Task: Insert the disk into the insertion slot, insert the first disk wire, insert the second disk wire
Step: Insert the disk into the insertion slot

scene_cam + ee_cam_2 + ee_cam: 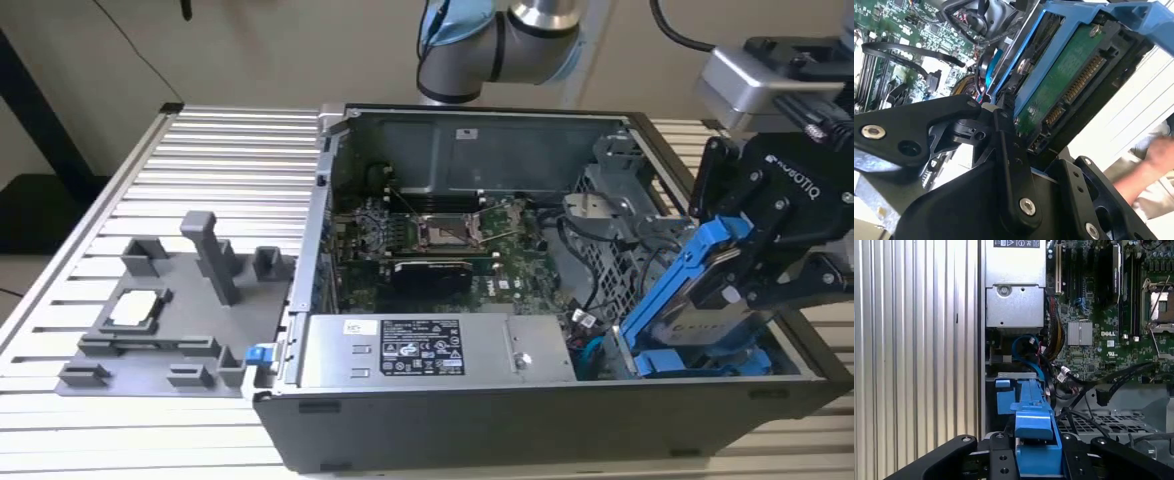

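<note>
While the jaws clamp the blue-framed disk (681, 300), tilted steeply with its lower end at the insertion slot (627, 350) in the open computer case (534, 420) on the bench (227, 150), it likely needs squaring to that slot, clear of loose cables (1052, 337).

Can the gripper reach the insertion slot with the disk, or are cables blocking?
Probably yes: the gripper holds the disk tilted, its lower end at the insertion slot, and the cables lie beside it.
</note>
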{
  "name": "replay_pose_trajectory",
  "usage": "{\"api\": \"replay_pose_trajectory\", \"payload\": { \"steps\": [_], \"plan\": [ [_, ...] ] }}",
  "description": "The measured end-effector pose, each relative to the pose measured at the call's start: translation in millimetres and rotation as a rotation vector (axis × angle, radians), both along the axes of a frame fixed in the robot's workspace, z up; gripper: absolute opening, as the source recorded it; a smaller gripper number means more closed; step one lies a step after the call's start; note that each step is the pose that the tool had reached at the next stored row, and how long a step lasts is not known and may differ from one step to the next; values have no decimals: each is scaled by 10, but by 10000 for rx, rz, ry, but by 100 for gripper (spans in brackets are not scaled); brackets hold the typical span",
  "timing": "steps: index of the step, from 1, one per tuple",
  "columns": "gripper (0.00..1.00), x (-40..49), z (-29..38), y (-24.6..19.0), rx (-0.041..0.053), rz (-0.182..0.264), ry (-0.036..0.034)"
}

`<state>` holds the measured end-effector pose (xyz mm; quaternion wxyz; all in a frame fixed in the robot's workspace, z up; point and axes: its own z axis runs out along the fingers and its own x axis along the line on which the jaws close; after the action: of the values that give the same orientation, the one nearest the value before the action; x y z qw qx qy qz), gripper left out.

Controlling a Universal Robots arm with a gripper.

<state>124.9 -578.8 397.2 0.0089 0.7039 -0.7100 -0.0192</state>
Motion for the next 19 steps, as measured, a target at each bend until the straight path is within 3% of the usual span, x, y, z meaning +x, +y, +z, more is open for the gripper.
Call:
{"api": "replay_pose_trajectory", "payload": {
  "steps": [10, 19],
  "plan": [
    [33, 0, -178, 0, 1, 0, 0],
    [33, 0, -182, 0, 0, 0, -4]
  ]
}}
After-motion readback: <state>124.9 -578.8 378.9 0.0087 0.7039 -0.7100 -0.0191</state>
